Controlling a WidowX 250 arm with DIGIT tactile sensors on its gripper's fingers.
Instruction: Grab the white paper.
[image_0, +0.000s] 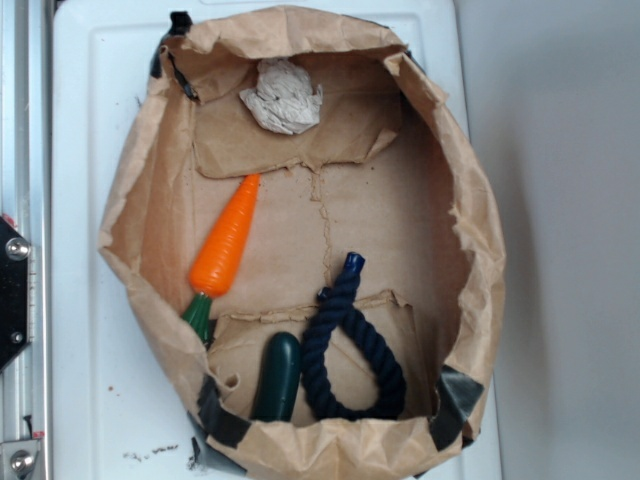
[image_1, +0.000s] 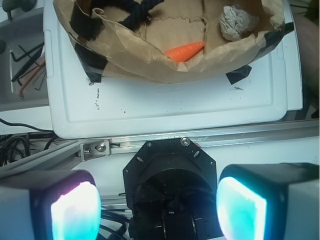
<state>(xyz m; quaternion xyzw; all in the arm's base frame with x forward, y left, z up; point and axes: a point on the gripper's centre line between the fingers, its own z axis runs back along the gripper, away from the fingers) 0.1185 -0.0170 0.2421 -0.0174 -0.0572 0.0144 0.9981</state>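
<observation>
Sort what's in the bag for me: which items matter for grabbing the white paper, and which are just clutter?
Job:
white paper, crumpled, at one end of the bag
gripper, open, outside the bag

Lying about:
orange carrot
dark green vegetable
navy rope
brown paper bag holding them all

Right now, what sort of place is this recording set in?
Probably a lab workbench: an aluminium rail frames a white board, hex keys lie alongside, and a taped-open brown paper bag holds toy props.
</observation>
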